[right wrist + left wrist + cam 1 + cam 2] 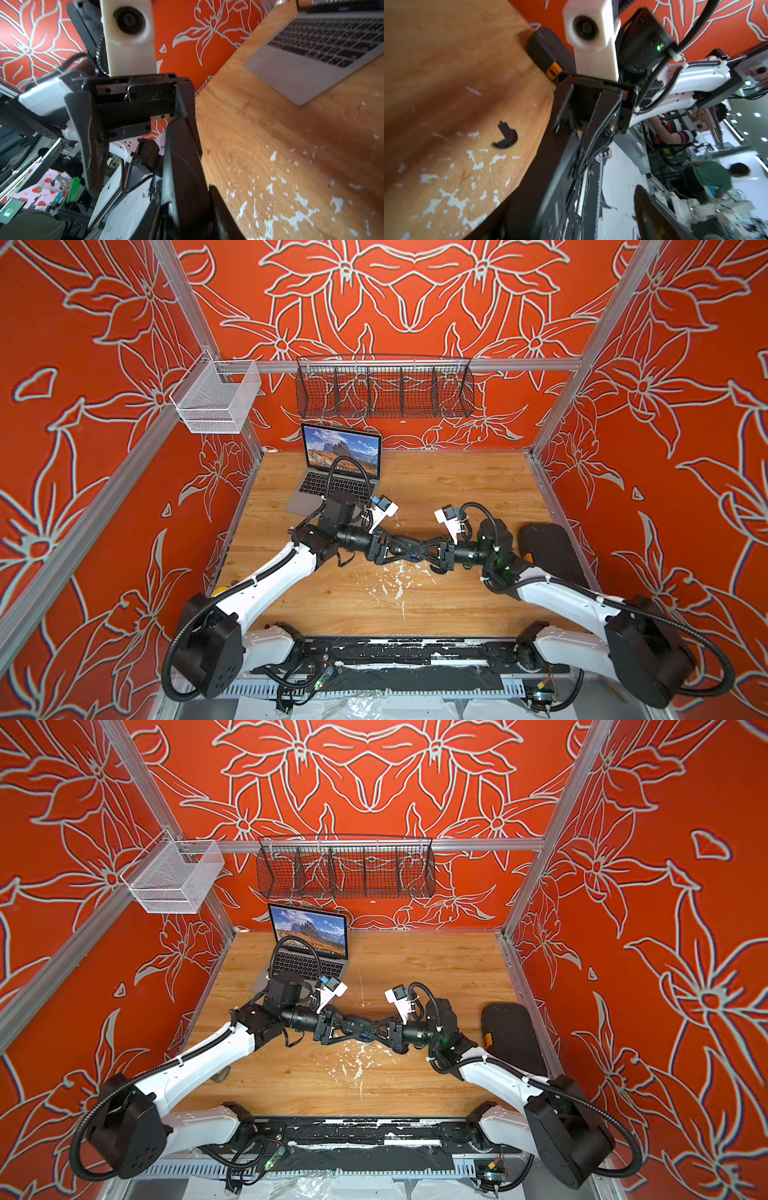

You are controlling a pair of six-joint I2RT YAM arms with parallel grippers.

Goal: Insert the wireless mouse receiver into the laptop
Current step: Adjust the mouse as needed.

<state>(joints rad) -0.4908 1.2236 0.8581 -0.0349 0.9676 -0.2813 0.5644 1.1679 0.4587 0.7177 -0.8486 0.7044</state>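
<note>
Left gripper [133, 166] stands spread; right gripper [575, 145] cannot be judged. The wireless mouse receiver, unseen, is probably light, stiff, slick: pinch its cap.

The laptop [332, 445] [309, 928] [311, 62] stands open at the far left of the wooden surface, slim and silver-grey with black keys, its screen showing mountains. The receiver is seemingly too small to pick out.
</note>
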